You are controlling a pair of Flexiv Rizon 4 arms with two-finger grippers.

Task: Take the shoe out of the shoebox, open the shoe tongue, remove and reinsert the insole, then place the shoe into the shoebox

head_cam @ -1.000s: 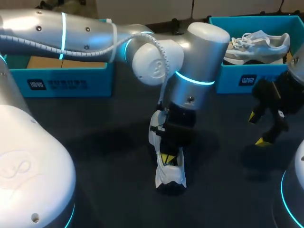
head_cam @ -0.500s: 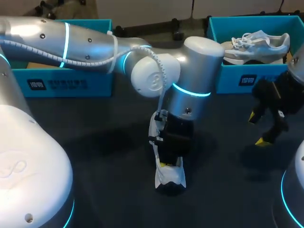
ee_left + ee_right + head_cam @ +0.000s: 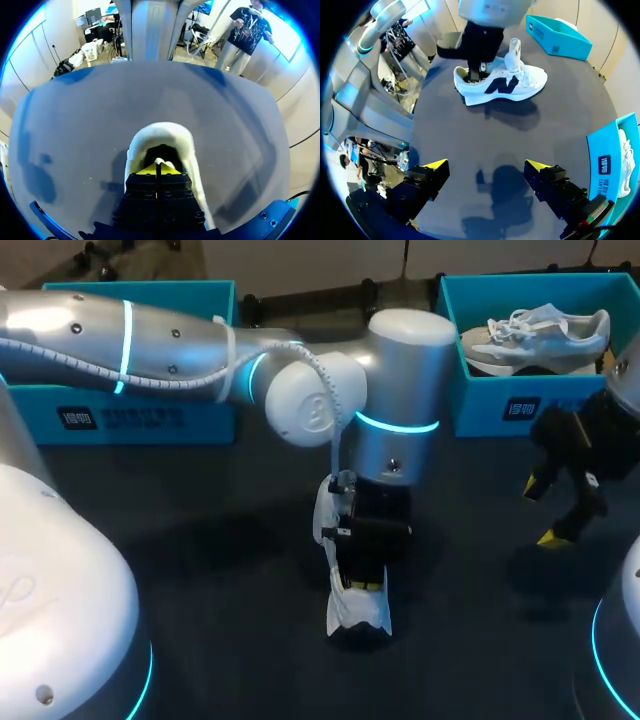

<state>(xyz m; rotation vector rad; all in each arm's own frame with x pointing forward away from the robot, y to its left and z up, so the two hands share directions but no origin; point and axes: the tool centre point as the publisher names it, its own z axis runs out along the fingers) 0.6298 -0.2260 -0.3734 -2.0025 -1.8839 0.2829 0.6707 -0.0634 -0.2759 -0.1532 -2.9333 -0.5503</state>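
A white shoe [image 3: 358, 612] with a dark side logo [image 3: 500, 82] stands on the dark table, its tongue [image 3: 512, 52] pulled up. My left gripper [image 3: 365, 585] points down at a slant into the shoe's heel opening [image 3: 160, 135]. Its yellow tips [image 3: 159, 170] are pressed together, shut, just inside the collar. Whether they pinch the insole cannot be seen. My right gripper [image 3: 543, 512] hangs open to the right of the shoe, apart from it, with nothing between its fingers [image 3: 486, 167].
A blue shoebox [image 3: 520, 405] at the back right holds a second pale shoe [image 3: 540, 330]. Another blue box [image 3: 140, 410] stands at the back left, beyond the shoe in the right wrist view [image 3: 560, 32]. Dark table lies bare around the shoe.
My left arm has shifted a little to the left and its shut gripper has sunk deeper into the shoe's opening. The right arm has kept still.
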